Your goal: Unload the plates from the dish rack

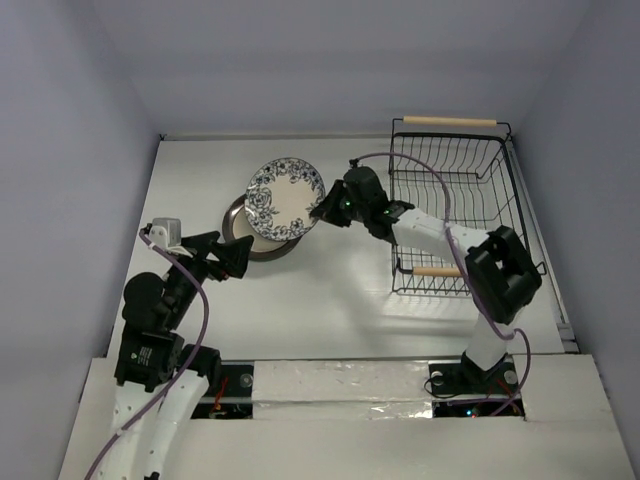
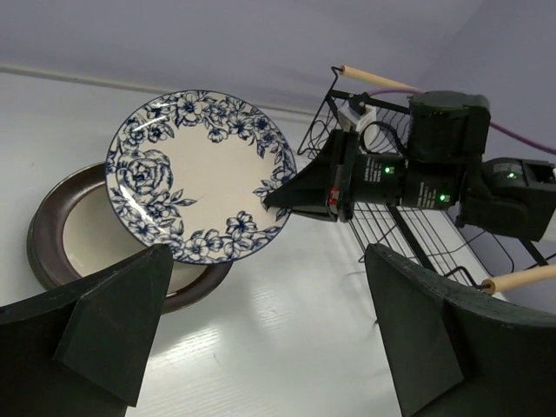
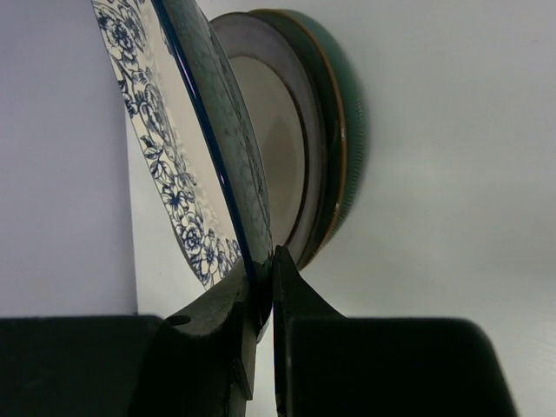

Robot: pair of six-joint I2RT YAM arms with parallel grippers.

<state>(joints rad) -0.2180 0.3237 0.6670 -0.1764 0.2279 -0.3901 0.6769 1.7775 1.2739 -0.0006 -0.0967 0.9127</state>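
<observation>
The white plate with the dark floral rim [image 1: 285, 197] hangs tilted over a stack of plates [image 1: 240, 232] at mid-table. My right gripper [image 1: 322, 210] is shut on its right rim. The right wrist view shows the fingers [image 3: 265, 261] pinching the floral plate's [image 3: 165, 165] edge, with the dark-rimmed beige plate [image 3: 269, 139] and the teal plate [image 3: 352, 130] stacked below. My left gripper [image 1: 235, 258] stands open and empty just left of the stack, its jaws [image 2: 268, 254] wide apart above bare table. The black wire dish rack [image 1: 455, 200] sits at the right with no plate visible in it.
The rack's wooden handles [image 1: 450, 121] lie at its far and near ends. The right arm [image 1: 440, 235] reaches across the rack's left side. Walls close in the table on the left, back and right.
</observation>
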